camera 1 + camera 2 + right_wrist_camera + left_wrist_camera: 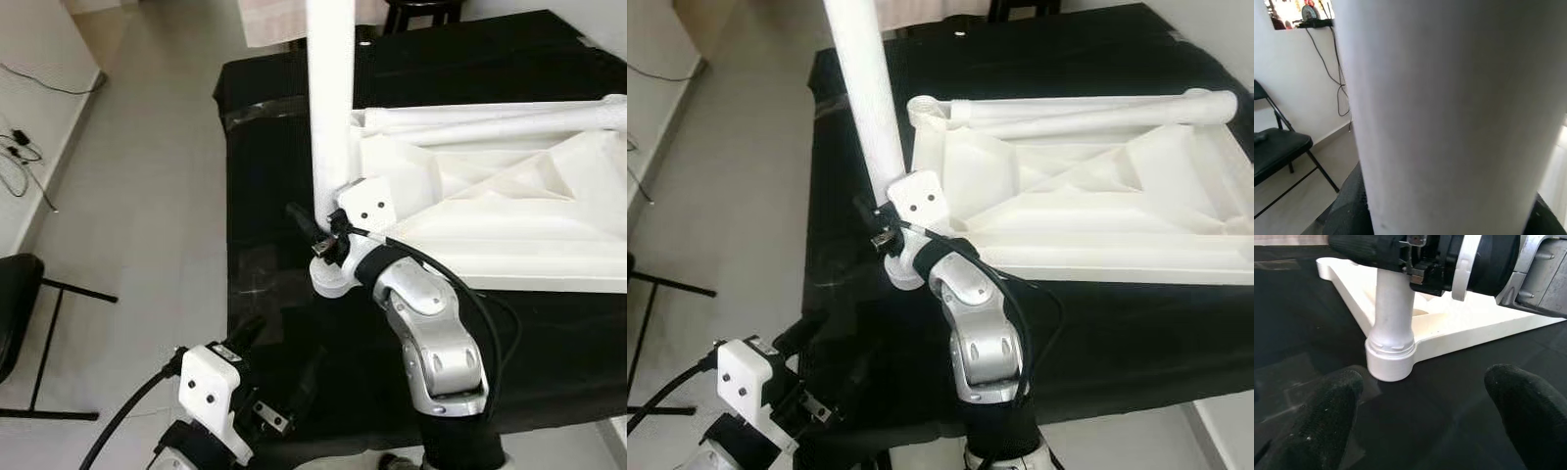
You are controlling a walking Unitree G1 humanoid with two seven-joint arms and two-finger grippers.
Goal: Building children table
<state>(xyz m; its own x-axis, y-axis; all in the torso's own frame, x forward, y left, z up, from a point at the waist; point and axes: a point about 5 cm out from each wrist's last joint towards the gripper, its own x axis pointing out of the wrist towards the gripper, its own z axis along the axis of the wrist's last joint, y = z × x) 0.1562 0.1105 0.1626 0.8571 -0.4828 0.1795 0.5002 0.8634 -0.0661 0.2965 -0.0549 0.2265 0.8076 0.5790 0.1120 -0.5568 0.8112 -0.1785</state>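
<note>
I have the white table leg (331, 108) standing upright in the corner socket (1390, 363) of the upturned white tabletop (509, 220), which lies underside up on the black-covered work surface (265, 117) across the right half of the head views. The leg rises from centre frame straight out through the top edge. My right gripper (328, 233) is clamped on it low down, just above the socket, with the leg's white side pressed close against the right wrist camera. I judge the low hold to be deliberate: near the joint I can turn or press the leg home without levering it sideways.

In the left wrist view the foot of the leg sits inside the round collar at the tabletop's corner, and a ridged band shows just above the collar, so I reckon the leg is not yet fully seated or screwed down. A second white leg (509, 116) lies flat along the far edge of the tabletop, near the upper right of the head views, and I take it to be kept there within reach.

My left gripper (257, 331) hovers at the lower left, over the black cover and short of the socket, its two padded fingers (1327, 421) spread apart and holding nothing. From there it faces the joint squarely, which lets me watch how the leg settles. A black folding chair (20, 294) stands on the pale floor at the far left.
</note>
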